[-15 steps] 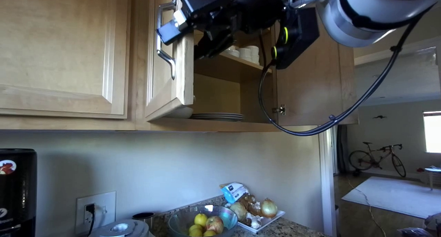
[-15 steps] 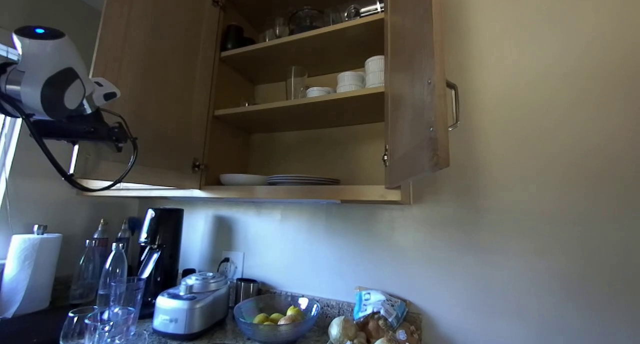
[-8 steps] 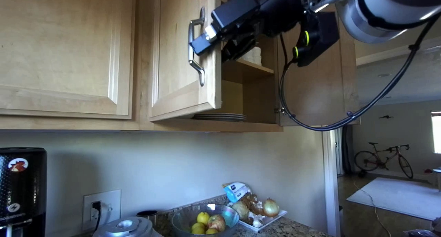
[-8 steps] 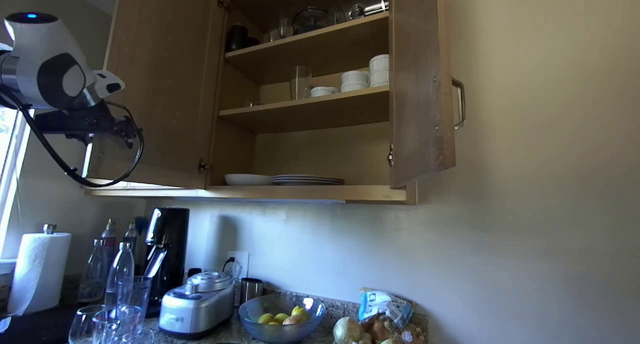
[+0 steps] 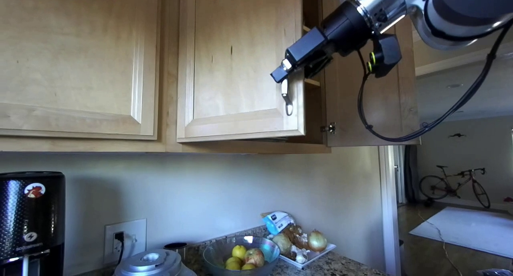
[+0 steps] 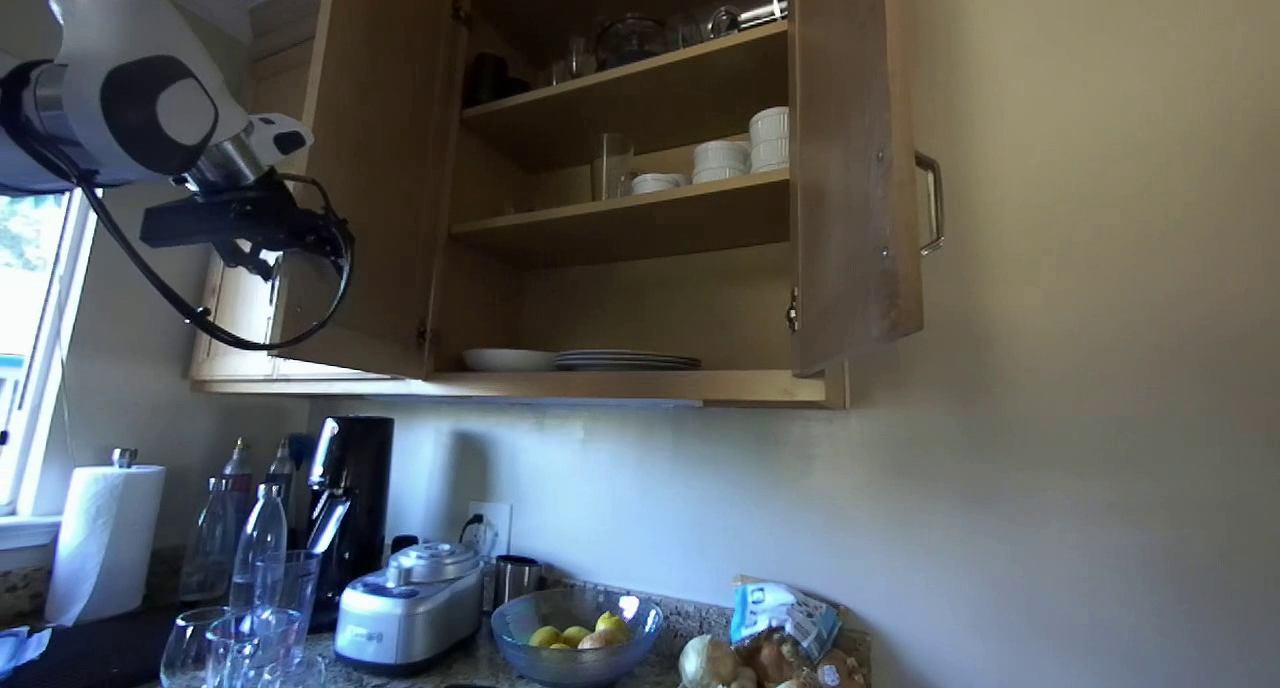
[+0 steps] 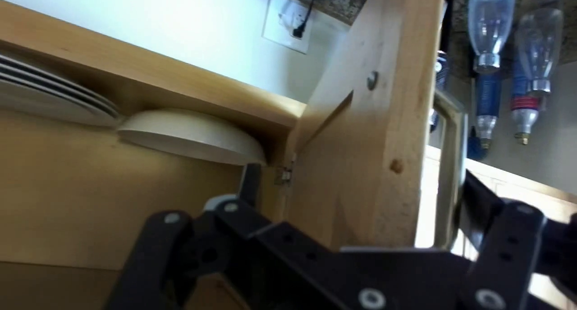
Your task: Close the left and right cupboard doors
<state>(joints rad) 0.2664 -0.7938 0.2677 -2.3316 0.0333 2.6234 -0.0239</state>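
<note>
Beware of trapping the wide-spread pincer [image 7: 360,177], astride the free edge of the near, part-open left door [image 5: 236,59], through pushing home with one finger [image 7: 250,184] on the inner side, and of omitting the far, wide-open right door [image 5: 382,107].

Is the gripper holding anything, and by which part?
Nothing is held: the open gripper straddles the left cupboard door and its handle without clamping them.

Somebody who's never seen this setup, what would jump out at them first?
Probably the black mechanical gripper, spread open across the edge of the half-open light maple left cupboard door. Next comes the matching right door, swung open in both exterior views. Then the rounded bluish glass bowl holding yellow and reddish fruit, on the speckled granite counter below.
</note>
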